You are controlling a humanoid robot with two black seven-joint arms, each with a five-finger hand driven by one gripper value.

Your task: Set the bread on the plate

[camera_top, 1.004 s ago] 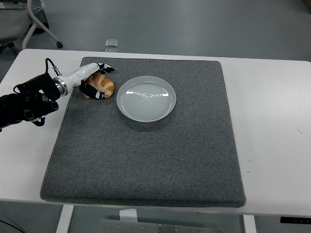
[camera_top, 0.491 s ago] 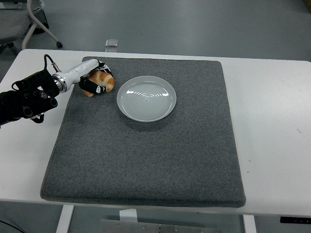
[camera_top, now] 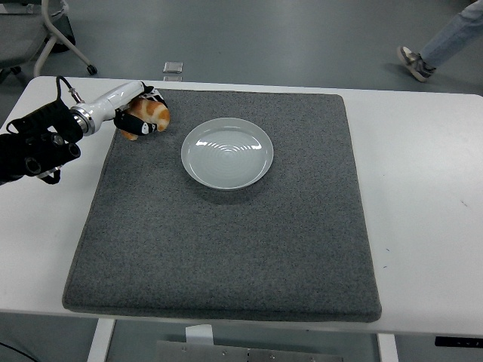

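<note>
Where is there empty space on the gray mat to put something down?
The mat is bare all along the near side below the plate and to its right. It is crowded only at the far left corner, where the left hand grips the bread.

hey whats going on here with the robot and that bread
The robot's left hand has its fingers closed around a piece of bread at the far left corner of the grey mat. The white plate sits empty on the mat, just to the right of the bread, so the bread is not on it yet. The right arm is out of view. A person's leg shows at the top right.
</note>
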